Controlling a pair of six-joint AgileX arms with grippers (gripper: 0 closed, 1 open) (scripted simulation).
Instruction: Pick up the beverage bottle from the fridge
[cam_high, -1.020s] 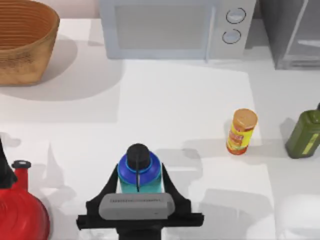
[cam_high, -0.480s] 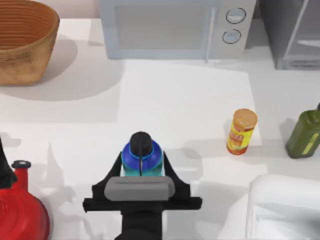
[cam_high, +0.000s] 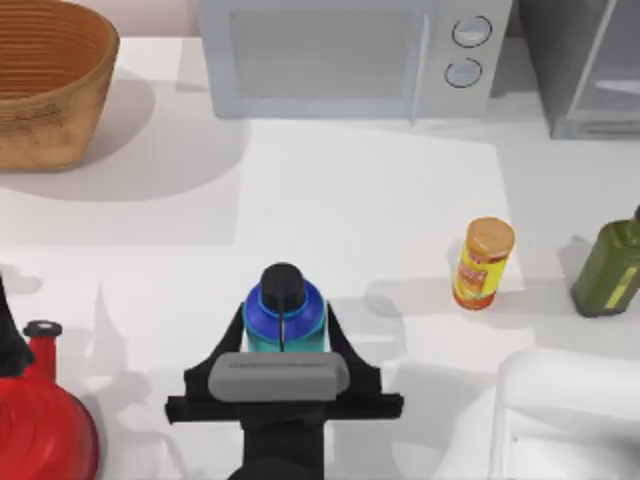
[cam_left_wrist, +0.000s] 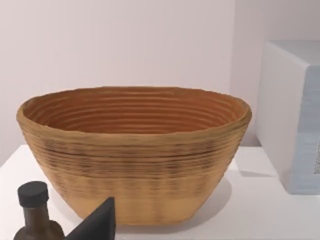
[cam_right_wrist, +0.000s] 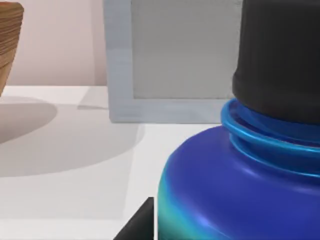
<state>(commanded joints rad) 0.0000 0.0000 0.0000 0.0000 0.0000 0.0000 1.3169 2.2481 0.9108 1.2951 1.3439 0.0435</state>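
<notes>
The beverage bottle (cam_high: 285, 312) is held upright near the middle of the table's front edge — well apart from the fridge (cam_high: 585, 65) at the far right corner — with the right gripper (cam_high: 285, 340) clamped on its teal body. Since a second ago both have been shifted slightly away from that edge, then kept steady — the grasp seems secure. The left arm (cam_high: 8, 345) is parked at the left edge.

We see bright, even light; soft shadows trail the basket (cam_high: 45, 80) and canister (cam_high: 483, 263) across the white table (cam_high: 350, 200). No glare.
</notes>
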